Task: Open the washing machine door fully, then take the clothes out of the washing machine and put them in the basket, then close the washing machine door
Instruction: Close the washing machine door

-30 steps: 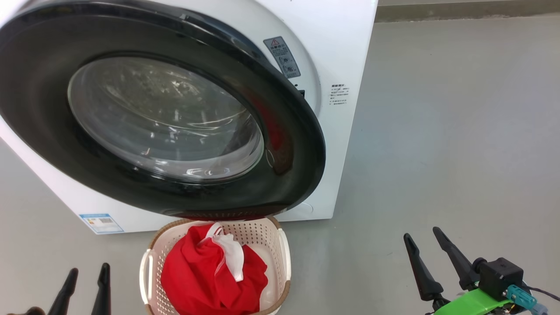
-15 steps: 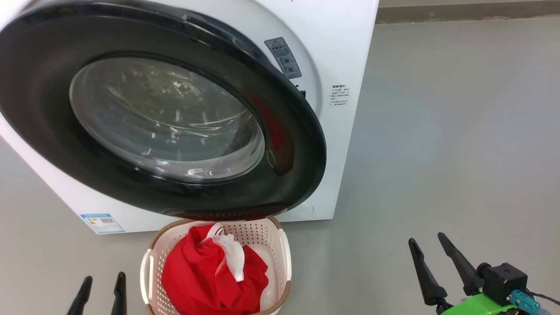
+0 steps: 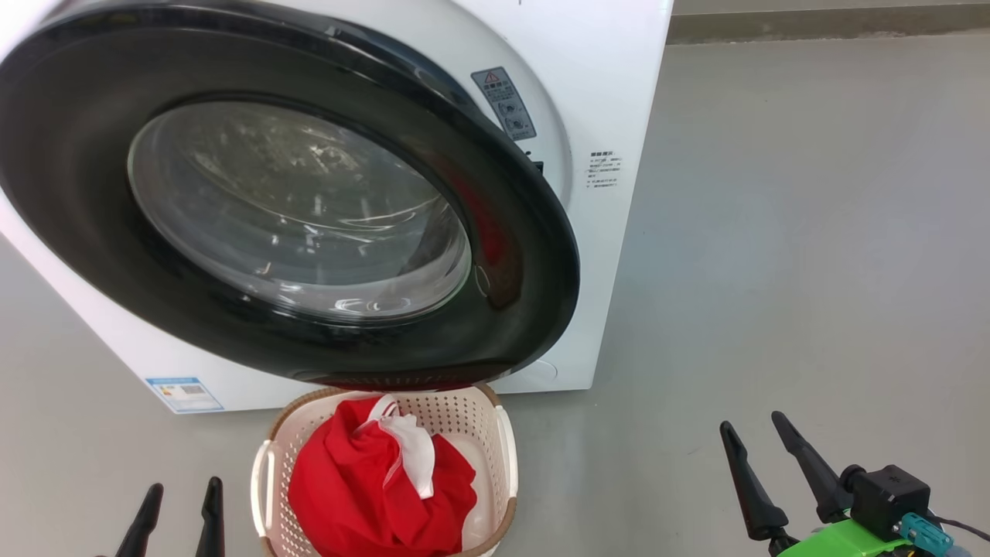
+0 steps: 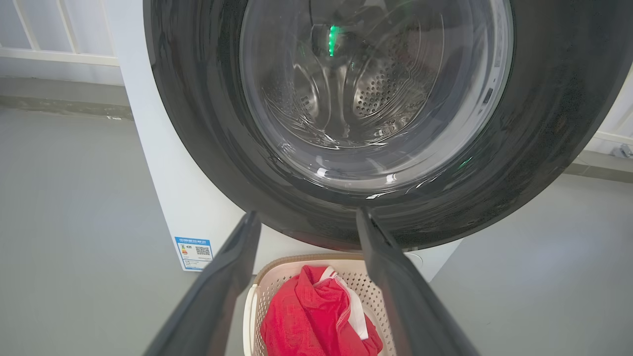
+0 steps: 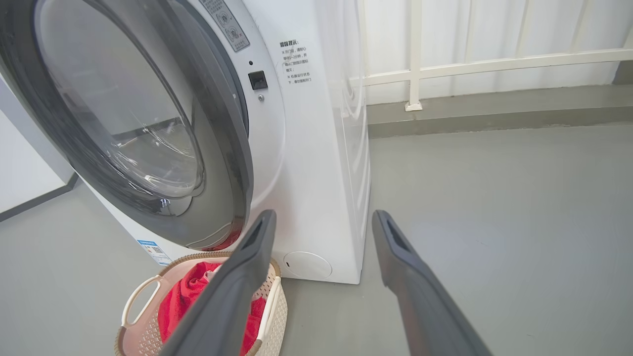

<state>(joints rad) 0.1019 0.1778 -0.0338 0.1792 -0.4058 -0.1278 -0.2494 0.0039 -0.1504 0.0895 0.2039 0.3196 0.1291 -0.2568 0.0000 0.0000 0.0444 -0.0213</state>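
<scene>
A white railing [image 5: 494, 63] is seen standing on a low grey kerb [image 5: 494, 111], against which grey floor [image 5: 519, 207] is laid.

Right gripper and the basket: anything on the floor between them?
Nothing. In the head view, the stretch from the right gripper to the basket is bare grey floor.

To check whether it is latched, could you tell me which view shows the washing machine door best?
The right wrist view: it sees the washing machine door side-on, standing off the washing machine. The head view shows it obliquely; the left wrist view face-on, gap hidden.
</scene>
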